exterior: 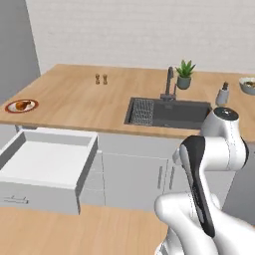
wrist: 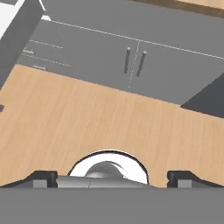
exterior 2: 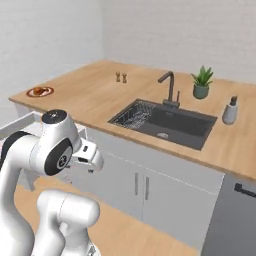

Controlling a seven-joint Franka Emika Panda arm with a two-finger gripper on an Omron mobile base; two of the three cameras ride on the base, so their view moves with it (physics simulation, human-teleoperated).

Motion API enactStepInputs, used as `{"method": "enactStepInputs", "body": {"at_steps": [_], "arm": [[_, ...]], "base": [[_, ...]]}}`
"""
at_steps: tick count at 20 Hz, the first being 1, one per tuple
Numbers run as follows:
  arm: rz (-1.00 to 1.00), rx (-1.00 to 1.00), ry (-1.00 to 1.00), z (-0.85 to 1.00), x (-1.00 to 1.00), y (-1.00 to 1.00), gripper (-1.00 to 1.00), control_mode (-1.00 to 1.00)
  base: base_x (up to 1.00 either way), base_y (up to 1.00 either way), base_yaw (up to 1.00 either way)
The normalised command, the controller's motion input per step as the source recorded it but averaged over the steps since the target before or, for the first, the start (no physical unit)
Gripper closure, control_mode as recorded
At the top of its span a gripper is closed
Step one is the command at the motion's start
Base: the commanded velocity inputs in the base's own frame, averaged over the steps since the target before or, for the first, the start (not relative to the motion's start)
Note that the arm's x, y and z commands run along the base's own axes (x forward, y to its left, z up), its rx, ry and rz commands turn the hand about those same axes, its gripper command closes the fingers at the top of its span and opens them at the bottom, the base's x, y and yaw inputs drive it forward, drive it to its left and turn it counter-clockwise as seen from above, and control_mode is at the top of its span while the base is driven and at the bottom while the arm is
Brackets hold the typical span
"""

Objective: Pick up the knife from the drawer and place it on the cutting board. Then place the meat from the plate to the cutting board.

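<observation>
Drawer (exterior: pixel 45 164) hangs open below the counter (exterior: pixel 84 99), left of the sink (exterior: pixel 169 113). Plate (exterior: pixel 22 105) on the counter's left end carries the meat (exterior: pixel 21 105); plant (exterior: pixel 185 74) behind the sink.

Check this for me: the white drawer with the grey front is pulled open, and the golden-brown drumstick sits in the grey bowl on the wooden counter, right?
Not quite. The white drawer with the grey front is open, but the golden-brown drumstick sits on the round red-rimmed white plate, as the left base view shows.
</observation>
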Motion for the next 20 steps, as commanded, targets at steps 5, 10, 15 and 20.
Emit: {"method": "enactStepInputs", "body": {"at_steps": [5,10,15,20], "arm": [[0.0,0.0,0.0,0.0,0.0,0.0,-1.0,1.0],[0.0,0.0,0.0,0.0,0.0,0.0,-1.0,1.0],[0.0,0.0,0.0,0.0,0.0,0.0,-1.0,1.0],[0.0,0.0,0.0,0.0,0.0,0.0,-1.0,1.0]], "base": [[-0.15,0.0,0.75],[0.01,0.0,0.28],[0.0,0.4,-0.05],[0.32,1.0,-0.28]]}}
